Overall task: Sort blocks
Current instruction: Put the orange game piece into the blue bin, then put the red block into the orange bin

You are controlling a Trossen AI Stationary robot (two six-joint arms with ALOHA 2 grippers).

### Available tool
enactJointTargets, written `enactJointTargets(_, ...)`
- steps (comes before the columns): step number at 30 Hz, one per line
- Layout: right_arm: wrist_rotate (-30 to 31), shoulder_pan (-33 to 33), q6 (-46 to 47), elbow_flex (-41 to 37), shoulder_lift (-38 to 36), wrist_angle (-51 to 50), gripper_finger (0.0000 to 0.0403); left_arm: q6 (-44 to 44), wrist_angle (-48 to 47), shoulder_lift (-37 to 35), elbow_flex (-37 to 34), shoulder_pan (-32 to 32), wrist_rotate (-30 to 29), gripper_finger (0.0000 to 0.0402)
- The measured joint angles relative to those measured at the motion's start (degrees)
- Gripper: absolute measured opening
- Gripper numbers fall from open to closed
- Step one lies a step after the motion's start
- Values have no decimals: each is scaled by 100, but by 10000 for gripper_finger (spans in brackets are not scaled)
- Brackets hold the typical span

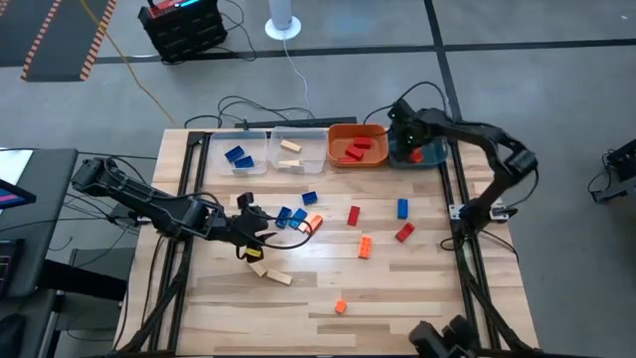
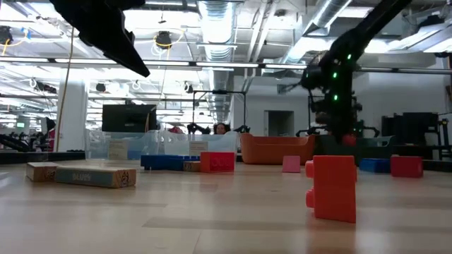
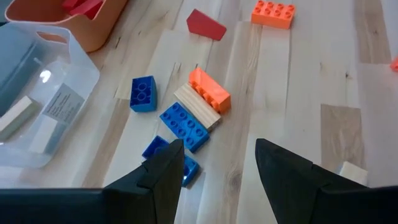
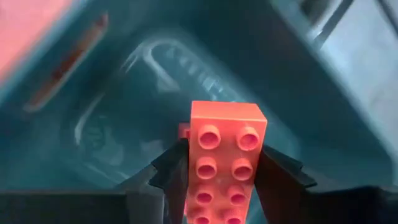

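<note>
My right end effector clamps an orange brick over the teal bin.
To release cleanly I'd stay centred above the bin floor below, then part fully; my left end effector waits apart, empty.

I see a pale wood-plank table with a smooth, faintly shiny finish. The studded orange block looks like glossy plastic; beside the blue block lies a matt bare-wood block. The clear bin is translucent plastic with a paper label.
</note>
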Motion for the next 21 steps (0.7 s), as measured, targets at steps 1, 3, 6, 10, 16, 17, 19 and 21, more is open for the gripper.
enactJointTargets(1,-14,-17,-36,0,115,8,191,-19,-24,2,-2,0,1,192)
enactJointTargets(3,-13,-17,-117,0,256,5,201,-66,-89,0,-2,0,1,192)
enactJointTargets(6,-14,-4,-172,0,264,-7,215,-90,-194,1,-4,0,1,192)
enactJointTargets(10,-8,83,-191,-2,-132,-55,222,-98,-220,0,-4,0,1,192)
enactJointTargets(16,-225,629,-208,0,-1225,-520,223,-135,-219,0,-4,0,0,192)
enactJointTargets(17,-365,821,-200,0,-1395,-602,223,-144,-218,0,-4,0,-1,192)
enactJointTargets(19,-663,1351,-153,2,-1702,-692,223,-147,-218,0,-4,0,0,192)
enactJointTargets(21,-775,2008,-150,2,-1887,-776,223,-143,-207,1,-4,0,-1,192)
